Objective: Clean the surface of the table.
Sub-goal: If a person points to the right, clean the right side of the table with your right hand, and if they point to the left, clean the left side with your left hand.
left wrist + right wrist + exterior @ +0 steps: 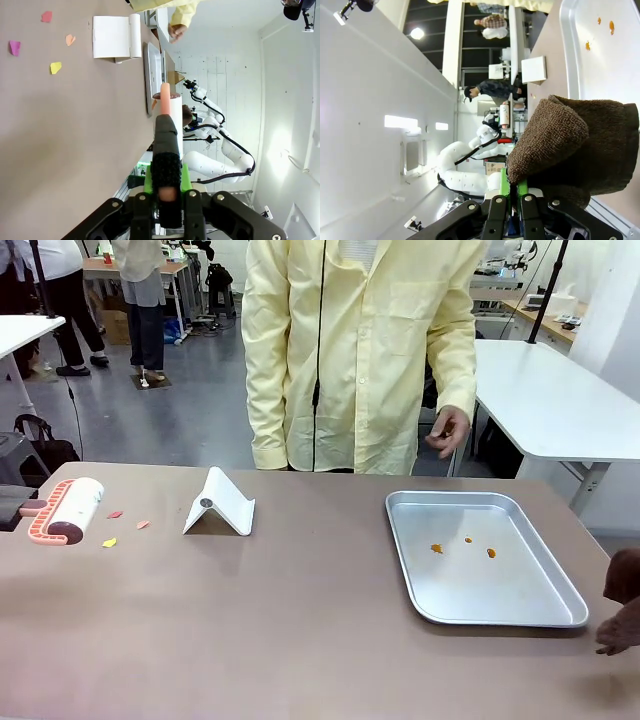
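Front: the big matte grey-brown table (300,620) spans the view. Far L above it the L gripper holds a lint roller w/ pink handle & white roll (68,510). Just beside it are small paper scraps (128,527) in pink, orange & yellow. Nr mid-table stands a white folded stand (220,505). To the R is a silver metal tray (480,600) w/ three orange bits (465,545) inside. A dark brown terry cloth (622,590) shows at the R edge. A person in a pale yellow shirt (355,350) stands at the far side.

L wrist: L gripper (165,182) is clamped on the roller's handle, green pads tight either side. Scraps lie apart on the tabletop beyond.

R wrist: R gripper (512,192) is pinched tight on the brown cloth, which bunches over the table edge beside the tray.
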